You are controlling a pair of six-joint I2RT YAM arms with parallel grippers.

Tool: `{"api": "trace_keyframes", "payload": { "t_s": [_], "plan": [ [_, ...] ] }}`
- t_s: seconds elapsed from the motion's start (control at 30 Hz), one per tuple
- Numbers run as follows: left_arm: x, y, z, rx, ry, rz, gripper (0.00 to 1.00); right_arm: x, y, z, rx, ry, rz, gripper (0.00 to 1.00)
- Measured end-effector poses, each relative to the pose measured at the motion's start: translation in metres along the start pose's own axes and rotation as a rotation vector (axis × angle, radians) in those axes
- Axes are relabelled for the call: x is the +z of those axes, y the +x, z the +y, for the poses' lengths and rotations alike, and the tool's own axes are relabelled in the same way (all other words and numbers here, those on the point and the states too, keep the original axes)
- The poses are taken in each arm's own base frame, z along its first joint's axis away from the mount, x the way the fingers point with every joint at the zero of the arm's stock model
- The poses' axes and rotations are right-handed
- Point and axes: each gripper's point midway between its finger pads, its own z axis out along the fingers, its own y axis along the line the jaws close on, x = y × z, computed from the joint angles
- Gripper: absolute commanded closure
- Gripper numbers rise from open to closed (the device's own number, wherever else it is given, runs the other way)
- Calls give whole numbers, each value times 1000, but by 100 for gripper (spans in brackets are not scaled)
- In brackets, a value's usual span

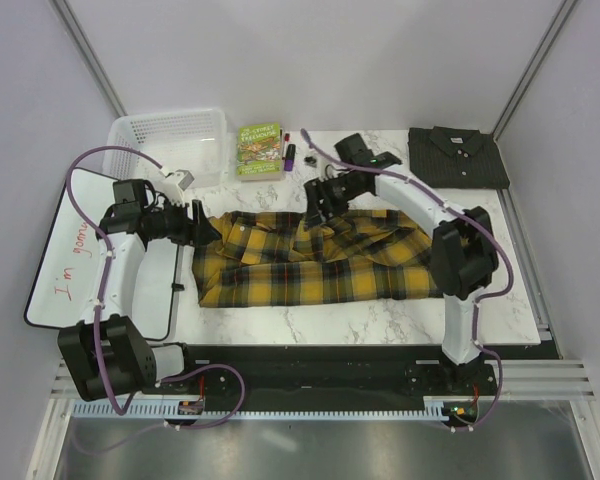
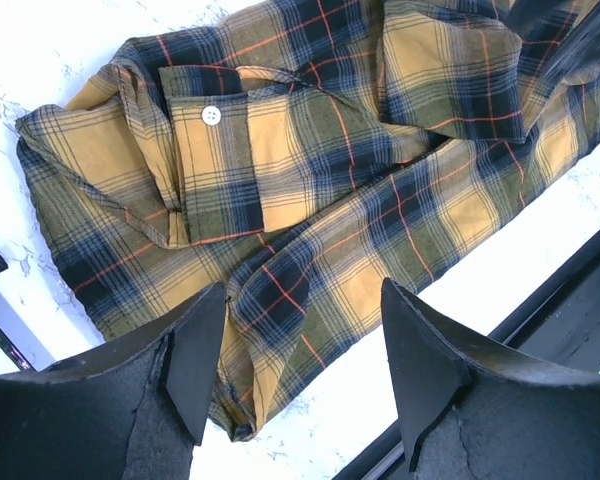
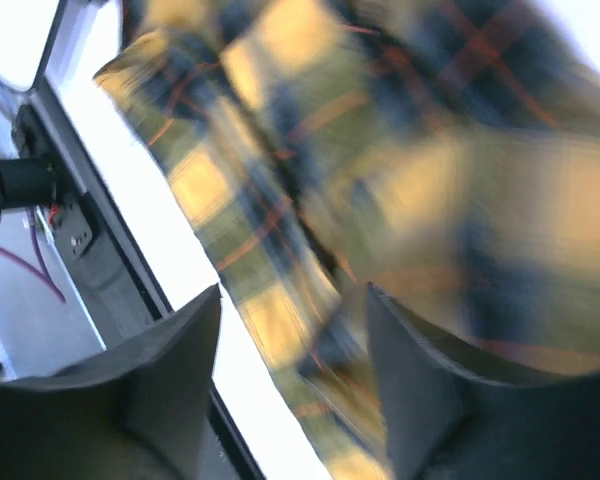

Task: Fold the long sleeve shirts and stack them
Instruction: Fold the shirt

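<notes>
Top view: plaid shirt (image 1: 310, 265) lies crumpled on the table (image 1: 380, 320), with the grey shirt (image 1: 458, 157) folded at its far right corner. Left gripper (image 1: 202, 225) and right gripper (image 1: 315, 210) hover over the plaid, jaws apart, holding nothing. Pinching several bunched layers at once could drag it into a worse tangle.

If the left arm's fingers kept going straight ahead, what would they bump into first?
Most likely the plaid shirt: the left gripper, fingers open, aims straight at its crumpled cloth, though the gap is unclear.
</notes>
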Motion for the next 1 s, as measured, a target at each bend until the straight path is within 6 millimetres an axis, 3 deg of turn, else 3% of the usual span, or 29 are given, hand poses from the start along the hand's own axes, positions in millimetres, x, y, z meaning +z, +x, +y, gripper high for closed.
{"api": "trace_keyframes", "payload": {
  "t_s": [0.13, 0.27, 0.37, 0.57, 0.67, 0.8, 0.83, 0.93, 1.0],
  "plan": [
    [-2, 0, -2, 0, 1, 0, 29, -57, -2, -54, 101, 126, -83, 29],
    [-2, 0, -4, 3, 8, -4, 29, -89, 4, -101, 216, 211, -130, 28],
    [-4, -2, -6, 7, 13, -10, 29, -84, 15, -112, 278, 211, -108, 26],
    [-10, -5, -12, 26, 9, -30, 28, -51, 33, -117, 354, 188, -34, 24],
    [-11, -6, -13, 33, 7, -36, 28, -40, 42, -123, 396, 179, -8, 28],
    [-11, -6, -13, 33, 6, -36, 29, -30, 45, -124, 433, 146, 1, 53],
    [-11, -6, -13, 33, 6, -36, 29, -29, 45, -123, 439, 133, -1, 70],
    [-11, -6, -13, 32, 7, -35, 29, -27, 39, -114, 440, 84, -14, 94],
    [-11, -6, -13, 32, 7, -35, 29, -23, 34, -106, 434, 53, -22, 100]
  ]
}}
